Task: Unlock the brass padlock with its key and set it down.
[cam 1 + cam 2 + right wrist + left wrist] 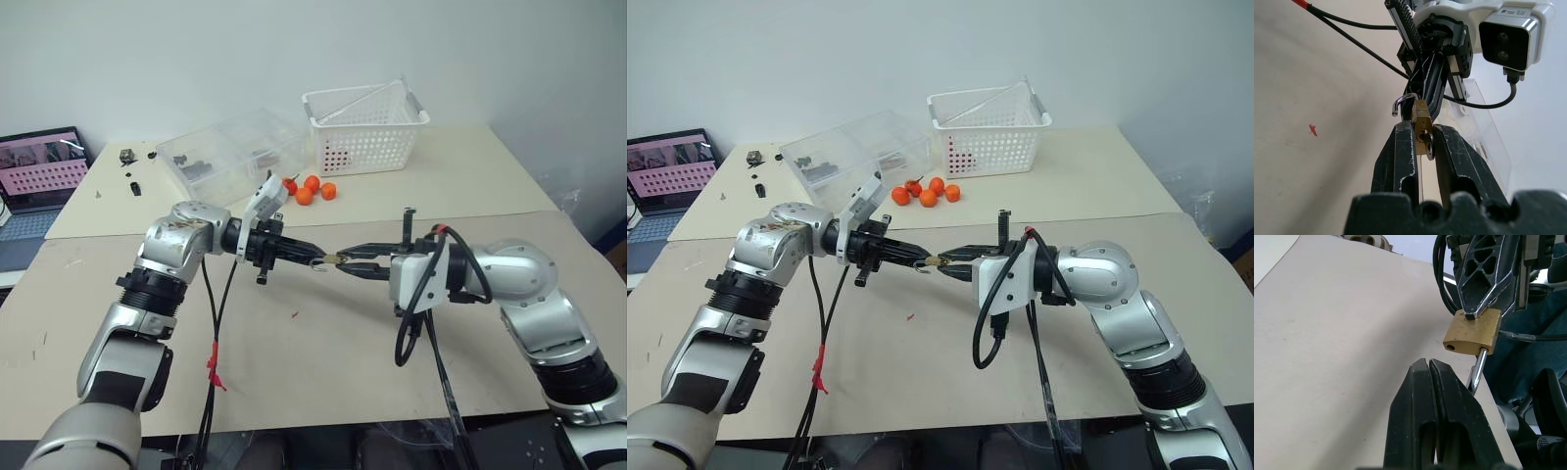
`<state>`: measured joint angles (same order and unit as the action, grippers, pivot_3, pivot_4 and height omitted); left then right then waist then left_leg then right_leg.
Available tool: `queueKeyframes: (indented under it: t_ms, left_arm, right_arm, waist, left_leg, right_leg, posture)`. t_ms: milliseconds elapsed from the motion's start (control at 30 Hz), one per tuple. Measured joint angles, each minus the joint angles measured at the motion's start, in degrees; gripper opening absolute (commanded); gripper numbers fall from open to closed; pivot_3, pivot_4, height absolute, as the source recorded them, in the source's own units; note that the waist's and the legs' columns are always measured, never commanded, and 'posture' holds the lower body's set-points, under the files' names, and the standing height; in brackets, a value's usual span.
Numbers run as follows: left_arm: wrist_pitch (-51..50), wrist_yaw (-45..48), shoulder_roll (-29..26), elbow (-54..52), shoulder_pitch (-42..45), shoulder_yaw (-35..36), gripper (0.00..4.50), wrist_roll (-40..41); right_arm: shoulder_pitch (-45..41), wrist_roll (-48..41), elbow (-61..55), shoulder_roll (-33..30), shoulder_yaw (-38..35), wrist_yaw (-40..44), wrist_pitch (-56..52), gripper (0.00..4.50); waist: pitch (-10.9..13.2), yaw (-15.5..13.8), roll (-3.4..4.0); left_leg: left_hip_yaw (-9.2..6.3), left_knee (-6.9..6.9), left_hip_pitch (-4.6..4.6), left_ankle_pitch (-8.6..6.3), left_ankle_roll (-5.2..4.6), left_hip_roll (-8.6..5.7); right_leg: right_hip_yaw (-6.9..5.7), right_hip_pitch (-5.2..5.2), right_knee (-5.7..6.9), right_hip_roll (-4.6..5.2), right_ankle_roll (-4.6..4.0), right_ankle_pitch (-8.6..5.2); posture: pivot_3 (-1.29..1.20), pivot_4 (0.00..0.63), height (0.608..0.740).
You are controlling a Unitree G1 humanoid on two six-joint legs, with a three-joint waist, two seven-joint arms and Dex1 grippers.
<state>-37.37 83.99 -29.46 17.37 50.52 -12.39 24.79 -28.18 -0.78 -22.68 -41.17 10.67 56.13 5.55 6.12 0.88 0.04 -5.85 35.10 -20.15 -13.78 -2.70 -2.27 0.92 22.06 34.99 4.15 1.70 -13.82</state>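
The brass padlock [1421, 113] hangs in the air over the middle of the table, clamped between the fingers of my right gripper [1422, 126], which is shut on its body. A silvery key [1428, 145] sticks out of the lock's underside between those fingers. The thin shackle [1402, 101] stands swung open, one end free. My left gripper [1428, 363] comes in from the opposite side, fingers pressed together, its tips just short of the padlock [1471, 333] and beside the shackle's leg [1477, 374]; I see nothing between them. In the head view the two grippers meet tip to tip at the padlock [333, 259].
Several oranges [312, 188] lie behind the grippers. A white basket [364, 127] and a clear plastic box [230, 152] stand at the back of the table, a laptop [39, 171] at far left. A small red fleck [295, 315] lies on the tabletop. Cables hang under both wrists.
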Motion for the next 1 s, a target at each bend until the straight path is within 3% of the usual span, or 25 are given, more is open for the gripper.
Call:
queueKeyframes:
  t_ms: [733, 1000]
  left_arm:
    - [0.1, -0.5, 0.1, -0.7, -1.6, 0.0, 0.1, -0.2]
    - [0.1, -1.4, -5.0, -0.7, -2.6, 2.1, 0.1, -0.2]
  right_arm:
    - [-2.6, 1.8, 4.8, 0.0, 0.0, -1.3, 2.2, 0.12]
    - [-2.1, 1.8, 6.6, -1.0, -0.3, -1.3, 3.5, 0.12]
  waist:
    - [0.0, 0.0, 0.0]
    - [0.0, 0.2, 0.0]
  left_leg:
    - [0.01, -0.02, 0.0, 0.0, 0.0, 0.0]
    - [0.0, -0.05, 0.01, 0.0, 0.0, 0.01]
  right_leg:
    - [0.01, 0.0, -0.01, 0.01, 0.0, 0.0]
    - [0.01, 0.03, 0.0, 0.0, -0.01, 0.0]
  posture:
    - [0.0, 0.15, 0.74]
    - [0.0, 0.15, 0.74]
